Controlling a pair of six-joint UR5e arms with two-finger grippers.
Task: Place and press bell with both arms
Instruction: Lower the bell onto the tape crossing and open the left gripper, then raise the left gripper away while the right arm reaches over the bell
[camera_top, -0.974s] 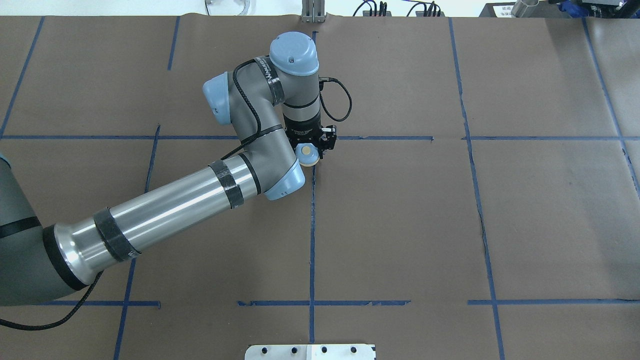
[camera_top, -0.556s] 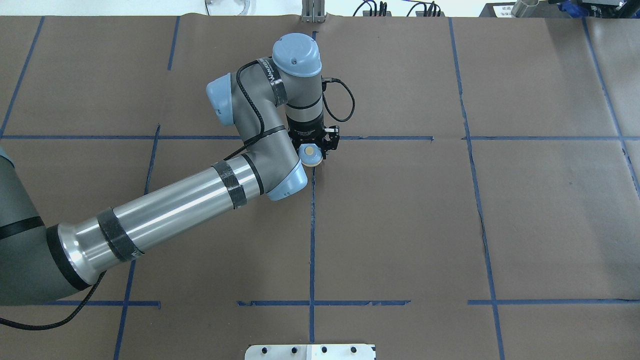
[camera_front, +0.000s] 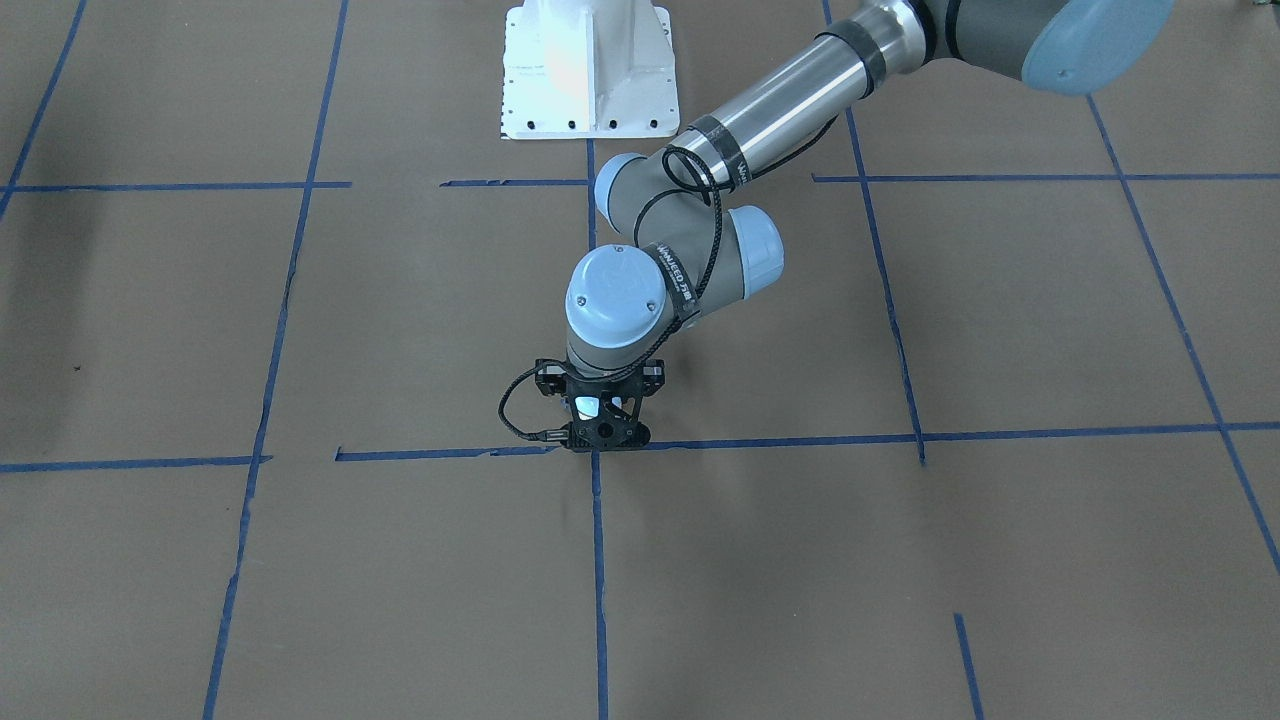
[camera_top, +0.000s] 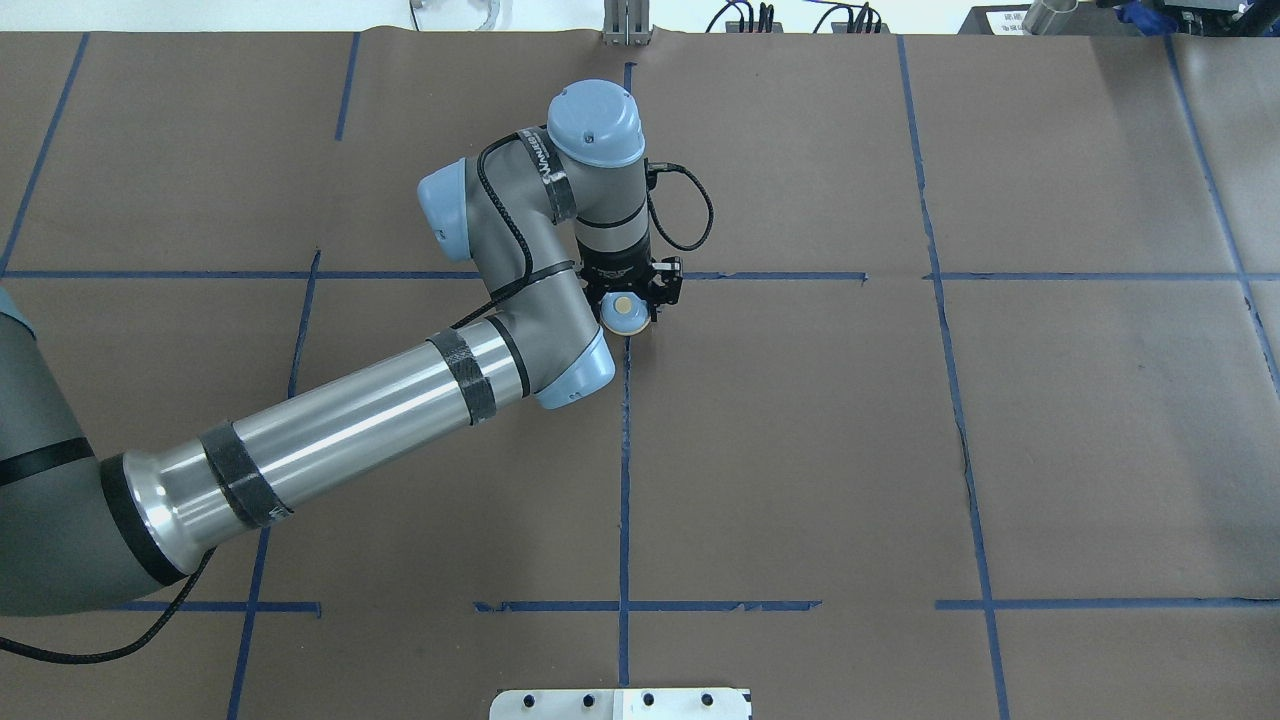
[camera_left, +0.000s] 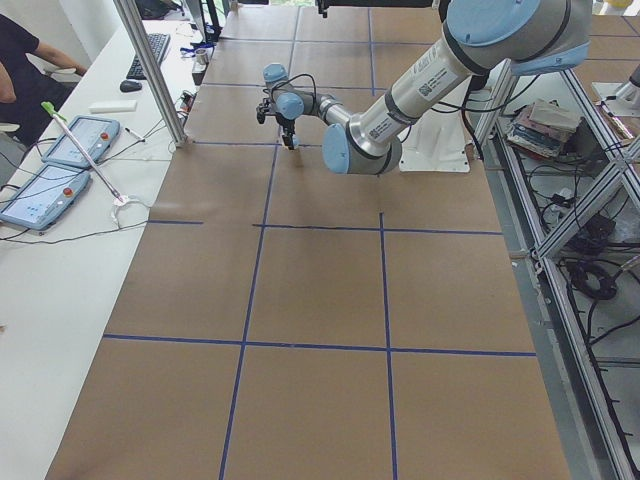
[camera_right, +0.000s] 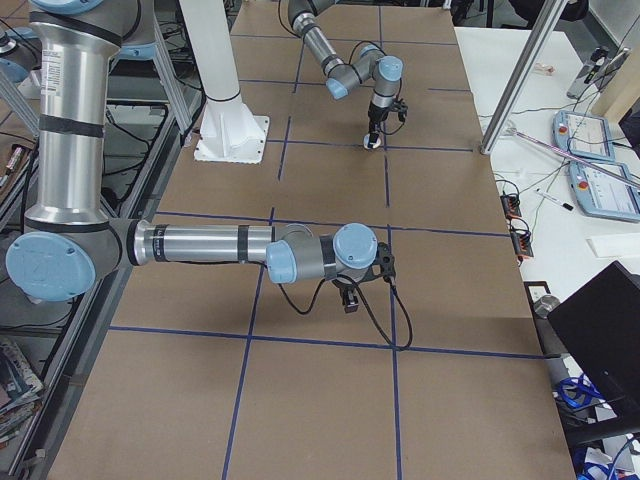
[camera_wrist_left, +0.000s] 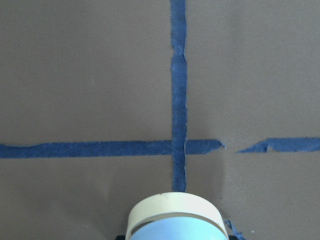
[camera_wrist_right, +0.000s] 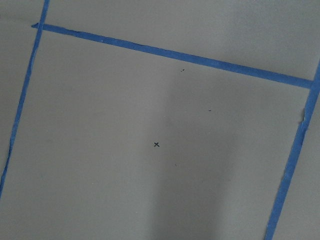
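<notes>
The light-blue bell (camera_top: 623, 314) with a cream base ring and button sits between the fingers of my left gripper (camera_top: 634, 300), which is shut on it. The gripper points straight down over the crossing of blue tape lines at mid table. The bell shows through the gripper frame in the front view (camera_front: 587, 406), and its base ring fills the bottom of the left wrist view (camera_wrist_left: 175, 217). I cannot tell whether it touches the table. My right gripper (camera_right: 348, 298) shows in the right side view, low over the paper. I cannot tell if it is open or shut.
The table is covered in brown paper (camera_top: 800, 450) with a grid of blue tape lines. The white pedestal base (camera_front: 588, 70) stands at the robot's side. Tablets and cables (camera_left: 60, 170) lie on the white bench beyond the far edge.
My left wrist has moved slightly to the right and lower with the bell still in the gripper. The bell now sits closer to the tape crossing.
</notes>
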